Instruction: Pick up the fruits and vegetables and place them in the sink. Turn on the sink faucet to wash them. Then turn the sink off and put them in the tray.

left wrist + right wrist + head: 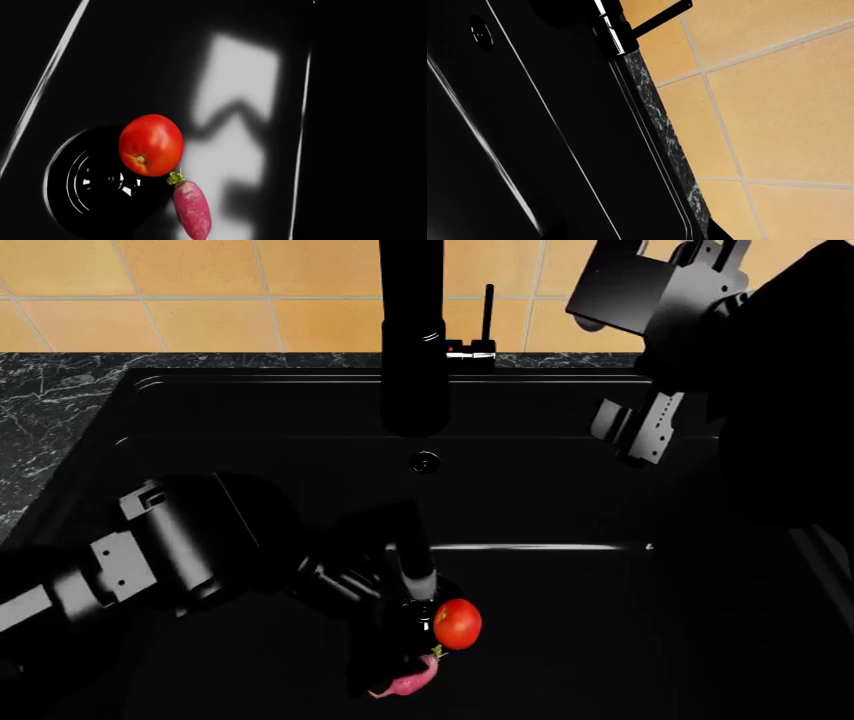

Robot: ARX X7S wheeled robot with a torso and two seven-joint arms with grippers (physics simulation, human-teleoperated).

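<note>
Head view first: nearest me, low in the deep matte black sink basin [200, 430], my left arm reaches in from the left, and its black left gripper [400, 630] hangs over the drain area. Its dark fingers merge with the black basin, so I cannot tell how far apart they are, nor whether they touch anything. Just beside the gripper lies the round glossy red tomato [457, 624], and nearer still the smaller elongated pink radish [407, 678] with its short green stem pointing toward the tomato. Part of the radish is hidden behind the gripper body.

From the left wrist camera I see the same pair on the sink floor [133, 60]: the tomato [151, 144] sits on the rim of the round black drain [93, 182], its stem scar facing the camera, and the radish [192, 209] lies just beside it, leafy end next to the tomato's skin. No fingers appear in this picture. A pale patch of reflected light crosses the floor beyond them.

Farther back, the tall slim black faucet spout [414, 335] stands over the basin, its thin side lever [489, 310] upright above the chrome ring. My right gripper [641, 430] hovers high at the far right, near the lever but apart from it; I cannot tell its finger spacing. Grey marbled counter [54, 400] and orange wall tiles [200, 290] lie behind.
</note>
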